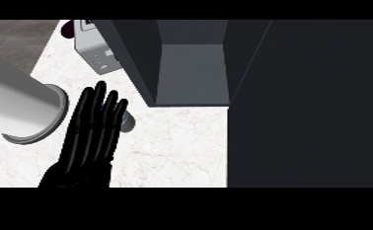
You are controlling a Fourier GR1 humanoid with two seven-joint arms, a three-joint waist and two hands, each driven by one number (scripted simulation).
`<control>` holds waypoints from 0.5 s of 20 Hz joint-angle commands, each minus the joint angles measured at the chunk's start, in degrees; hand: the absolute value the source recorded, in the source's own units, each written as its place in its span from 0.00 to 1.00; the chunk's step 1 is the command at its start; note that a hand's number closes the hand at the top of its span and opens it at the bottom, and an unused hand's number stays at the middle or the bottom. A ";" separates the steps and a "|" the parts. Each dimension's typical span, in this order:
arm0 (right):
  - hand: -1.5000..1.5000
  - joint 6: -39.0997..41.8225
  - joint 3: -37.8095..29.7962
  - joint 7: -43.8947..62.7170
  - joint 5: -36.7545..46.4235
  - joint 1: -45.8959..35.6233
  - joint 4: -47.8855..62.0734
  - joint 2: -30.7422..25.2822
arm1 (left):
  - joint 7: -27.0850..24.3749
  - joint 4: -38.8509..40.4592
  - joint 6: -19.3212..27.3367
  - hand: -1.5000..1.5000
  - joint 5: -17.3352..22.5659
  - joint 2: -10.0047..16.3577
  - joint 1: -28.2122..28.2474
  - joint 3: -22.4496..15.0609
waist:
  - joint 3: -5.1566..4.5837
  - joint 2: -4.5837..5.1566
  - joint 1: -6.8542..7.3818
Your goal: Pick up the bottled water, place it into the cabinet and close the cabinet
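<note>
My left hand [89, 137] rises from the lower edge at the view's left, palm flat and fingers [99, 106] straight, close together and pointing away from me, curled round nothing. Just past my fingertips on their right side, the bottled water [128, 120] peeks out on the white marble counter [175, 147], mostly hidden; I cannot tell whether I touch it. A pale grey cylinder [29, 108] lies to the left of my hand. Ahead and to the right, the dark cabinet [191, 68] stands open, its door [306, 105] filling the right side. A white box [98, 51] sits at the cabinet's left.
</note>
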 commanded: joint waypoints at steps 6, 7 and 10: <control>0.00 2.38 -3.37 3.84 -8.88 7.58 -11.40 0.18 | 11.42 -8.29 2.71 0.00 -9.08 -0.03 -1.20 -4.23 | 0.02 -0.15 -0.39; 0.00 1.03 -4.04 5.05 -8.87 4.29 -9.60 0.03 | 7.19 -5.60 4.31 0.00 -12.09 -0.03 2.83 -9.71 | -0.02 -0.11 0.17; 0.00 1.09 -5.40 4.85 -9.85 3.19 -9.83 0.03 | 13.91 -7.02 4.98 0.00 -12.64 -0.04 -2.73 -6.53 | 0.02 -0.08 -0.02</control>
